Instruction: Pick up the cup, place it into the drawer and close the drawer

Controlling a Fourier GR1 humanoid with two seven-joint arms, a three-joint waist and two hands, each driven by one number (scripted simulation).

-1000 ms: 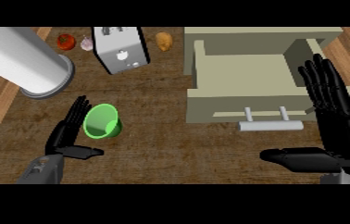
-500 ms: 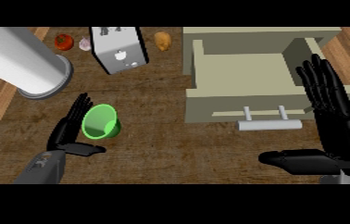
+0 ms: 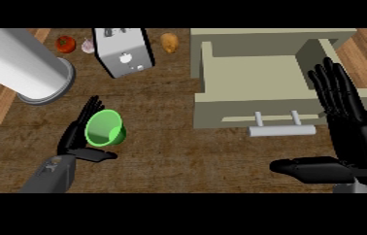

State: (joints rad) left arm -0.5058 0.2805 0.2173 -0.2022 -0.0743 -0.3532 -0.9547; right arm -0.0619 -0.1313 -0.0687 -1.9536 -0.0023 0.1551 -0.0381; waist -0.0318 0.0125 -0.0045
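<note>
Green cup (image 3: pixel 105 128) at lower left of frame, standing on the wooden surface (image 3: pixel 179 156), mouth tipped toward the camera. Not lifted, as far as the view shows.

Left hand (image 3: pixel 77 141) at the cup: fingers up along its left side, thumb stretched out beneath its base. Fingers look fairly straight and spread, cupping the cup without being closed round it; contact with the wall cannot be confirmed.

Drawer (image 3: pixel 258 81) at upper right, pulled out, pale interior exposed with nothing visible inside. Its bar handle (image 3: pixel 282 129) faces the lower edge of the frame. Cup and drawer are well apart.

Right hand (image 3: pixel 342 108) at the right edge, beside the drawer's right wall: fingers straight and apart, thumb out to the left low in frame, holding nothing. Resting.

Other items along the top: toaster (image 3: pixel 123 52), large metal cylinder (image 3: pixel 32 69) at upper left, tomato (image 3: pixel 66 43), garlic bulb (image 3: pixel 88 46), potato (image 3: pixel 169 42).

Progress, judged: early. Drawer already open; grasp being set up. Left to do: close on cup, lift, carry right, set in drawer, push drawer shut.
</note>
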